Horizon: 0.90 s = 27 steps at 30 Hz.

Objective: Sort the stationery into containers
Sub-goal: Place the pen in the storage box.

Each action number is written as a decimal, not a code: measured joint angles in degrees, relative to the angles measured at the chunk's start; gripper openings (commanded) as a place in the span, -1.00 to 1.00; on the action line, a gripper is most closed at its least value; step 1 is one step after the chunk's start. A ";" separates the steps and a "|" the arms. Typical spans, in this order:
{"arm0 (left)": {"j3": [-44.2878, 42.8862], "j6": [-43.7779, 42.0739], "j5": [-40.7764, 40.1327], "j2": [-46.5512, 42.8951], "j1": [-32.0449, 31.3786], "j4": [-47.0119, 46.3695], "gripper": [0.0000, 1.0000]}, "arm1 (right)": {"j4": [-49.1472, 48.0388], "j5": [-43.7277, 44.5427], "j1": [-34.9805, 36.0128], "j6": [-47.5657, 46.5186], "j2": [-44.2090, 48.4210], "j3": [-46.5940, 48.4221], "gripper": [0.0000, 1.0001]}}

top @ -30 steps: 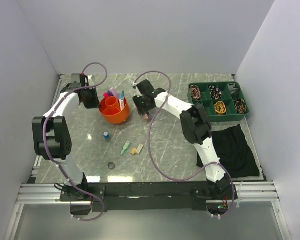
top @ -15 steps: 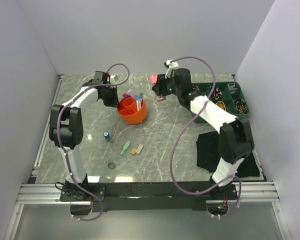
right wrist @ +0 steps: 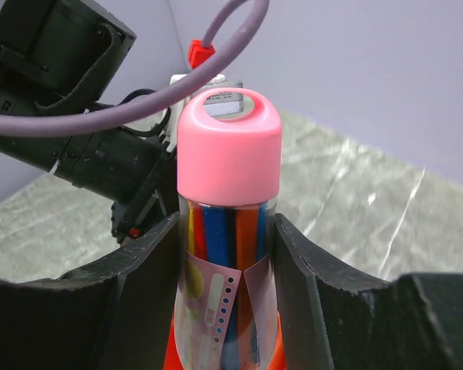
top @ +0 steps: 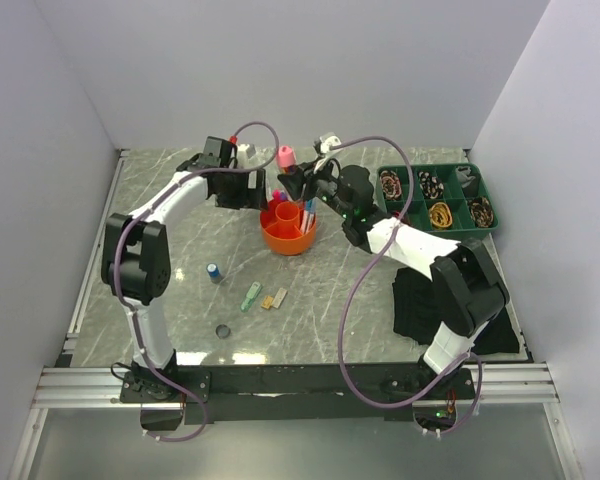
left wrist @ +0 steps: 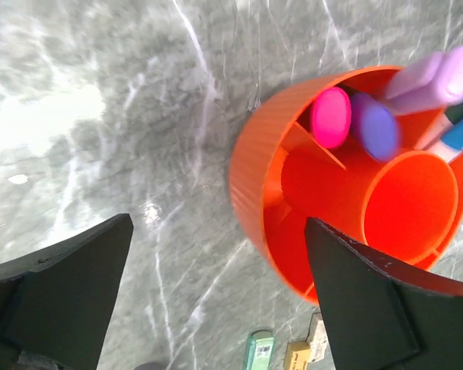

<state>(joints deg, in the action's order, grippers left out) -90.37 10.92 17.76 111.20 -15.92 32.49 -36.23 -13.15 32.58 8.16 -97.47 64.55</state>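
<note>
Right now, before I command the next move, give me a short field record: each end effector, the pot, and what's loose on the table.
Left end effector: open, empty, beside round orange plastic pot
Right end effector: shut on pink-capped clear tube, over pot
Pot: pink- and purple-capped markers in outer sections, centre cup empty
Unsorted: small blue cylinder, green clip, yellow eraser

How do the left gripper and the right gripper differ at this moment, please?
The left gripper is open wide and empty; the right gripper is shut on a clear pink-capped tube. The left gripper looks down at a slant beside the orange pot; the right gripper holds its tube upright, with the pot's orange showing just beneath. Both are close to the orange pot.
</note>
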 measured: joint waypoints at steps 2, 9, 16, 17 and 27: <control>0.00 -0.31 -0.98 -1.42 0.15 0.17 0.99 | -3.10 0.09 0.48 -0.70 0.00 -0.90 -1.00; -0.02 -1.75 -2.99 -7.45 2.84 1.03 0.99 | -8.83 2.21 2.97 -2.71 -0.72 -2.86 -1.00; -2.14 -2.10 -2.40 -7.76 8.68 1.77 0.99 | -11.08 4.35 4.92 -4.68 -6.19 -2.78 -1.00; -3.28 -2.12 -2.19 -7.34 8.92 1.70 0.99 | -10.54 4.72 5.01 -4.85 -6.95 -2.60 -1.00; -8.92 -1.60 1.33 -4.33 8.94 0.33 0.99 | -6.99 8.68 5.11 -5.92 -9.38 -1.73 -1.00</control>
<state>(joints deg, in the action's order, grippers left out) -99.29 9.32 19.09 106.87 -6.98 32.82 -43.22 -4.47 37.69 2.24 -106.85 62.83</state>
